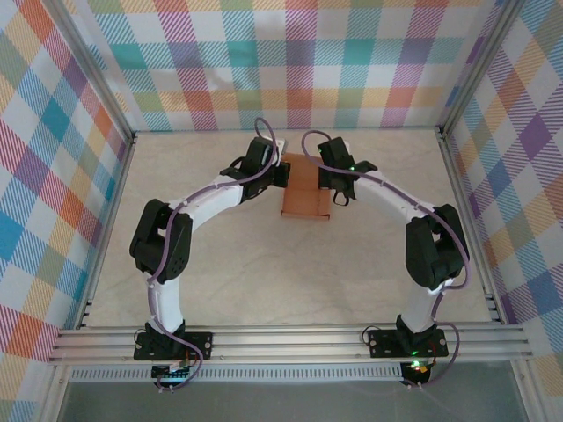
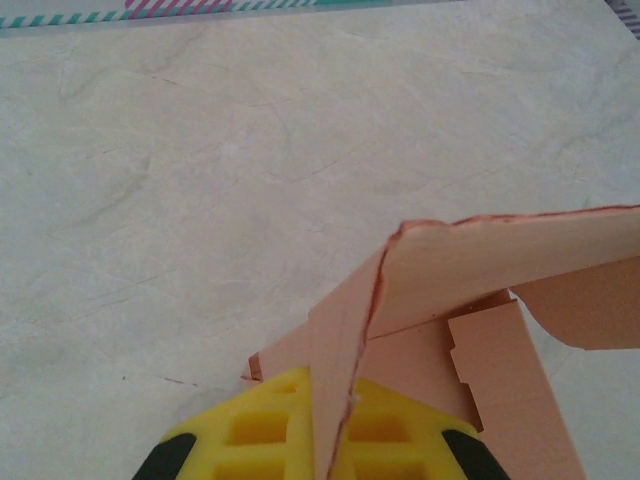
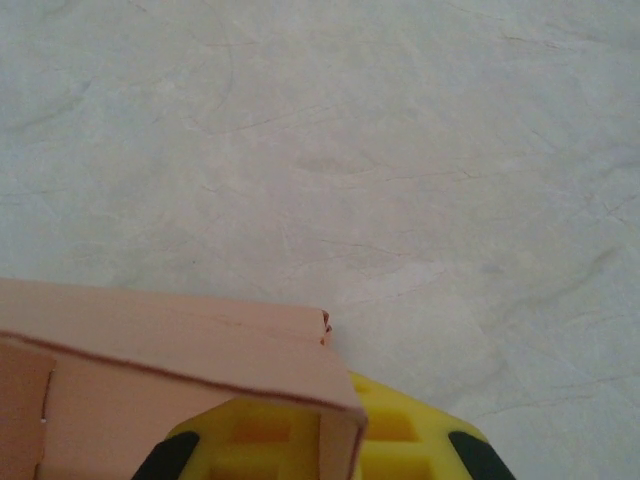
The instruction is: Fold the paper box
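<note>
at table centre, paper box, partly folded

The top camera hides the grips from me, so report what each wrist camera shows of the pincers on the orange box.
Observer: Left wrist view: a raised panel of the paper box stands edge-on between the yellow fingers of the left pincer.
Operator: Now the right.
Observer: The right pincer is shut on a box corner, a thin wall running down between its fingers.
Operator: Report the flaps.
Observer: Left wrist view: a notched flap sits under the raised panel.
</note>
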You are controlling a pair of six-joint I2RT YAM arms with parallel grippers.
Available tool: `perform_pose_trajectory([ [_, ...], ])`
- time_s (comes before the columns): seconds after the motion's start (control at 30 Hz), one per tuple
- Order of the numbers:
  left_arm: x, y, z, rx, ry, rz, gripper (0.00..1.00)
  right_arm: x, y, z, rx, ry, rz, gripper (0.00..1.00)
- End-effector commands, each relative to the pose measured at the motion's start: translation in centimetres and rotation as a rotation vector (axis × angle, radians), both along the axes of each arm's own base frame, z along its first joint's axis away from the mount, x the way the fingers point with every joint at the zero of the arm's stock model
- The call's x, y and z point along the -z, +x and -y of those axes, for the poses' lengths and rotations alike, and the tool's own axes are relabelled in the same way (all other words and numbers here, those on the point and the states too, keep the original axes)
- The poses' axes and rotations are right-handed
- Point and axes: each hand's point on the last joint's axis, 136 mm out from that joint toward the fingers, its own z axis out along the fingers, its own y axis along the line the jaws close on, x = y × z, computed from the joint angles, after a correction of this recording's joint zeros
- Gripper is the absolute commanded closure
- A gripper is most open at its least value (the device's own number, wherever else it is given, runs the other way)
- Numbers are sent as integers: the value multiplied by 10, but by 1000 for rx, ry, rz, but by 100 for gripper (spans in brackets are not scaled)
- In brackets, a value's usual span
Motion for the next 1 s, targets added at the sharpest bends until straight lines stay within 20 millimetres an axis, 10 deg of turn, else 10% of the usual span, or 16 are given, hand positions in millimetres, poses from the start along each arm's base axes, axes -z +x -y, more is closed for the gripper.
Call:
perform_pose_trajectory([
  [0.0, -31, -26, 39, 129, -114, 37, 100, -24, 4, -27, 31, 96, 22, 100],
  [0.97, -4, -43, 36, 103, -133, -11, 100, 34, -42, -25, 66, 214, 44, 100],
])
